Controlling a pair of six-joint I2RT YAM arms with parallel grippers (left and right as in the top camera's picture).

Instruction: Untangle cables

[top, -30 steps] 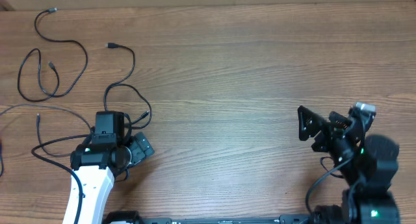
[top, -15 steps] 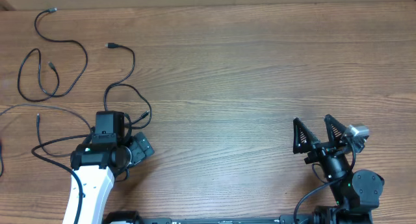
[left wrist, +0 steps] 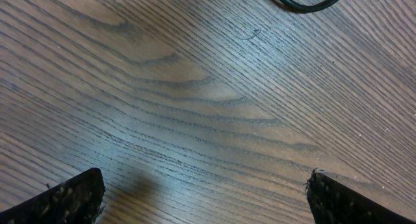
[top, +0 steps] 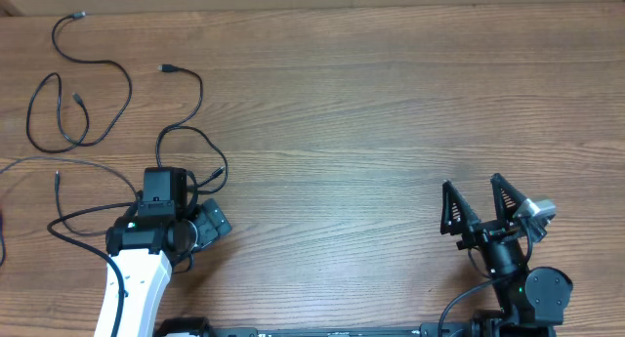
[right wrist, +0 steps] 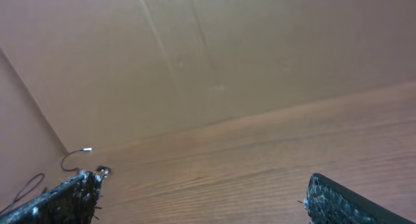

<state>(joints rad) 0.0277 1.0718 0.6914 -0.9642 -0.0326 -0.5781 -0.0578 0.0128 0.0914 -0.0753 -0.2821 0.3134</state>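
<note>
Overhead, the job looks close to finished, though I would not call it done. The cables [top: 168,69] lie spread flat over the far left part of the bench [top: 371,103], not bunched in a knot.

I count three. The corner cable [top: 74,18] starts at a plug by the far edge and wanders down into two loose loops of its own, apart from the others. The middle cable [top: 200,91] runs from its plug down to a curl just beside the left arm. The near cable [top: 58,178] has its plug end at the left and passes under that arm. Whether it crosses the middle cable there I cannot tell, since the arm hides the spot. That hidden stretch is what is left to check, I would say.

Two arms, two end effectors. The left end effector [left wrist: 208,199] has its fingers spread wide over bare wood with nothing between them, and a cable loop [left wrist: 302,10] sits just ahead of it. The right end effector [top: 477,204] is well away at the near right, fingers likewise spread and empty, tilted up toward the brown wall [right wrist: 214,55].
</note>
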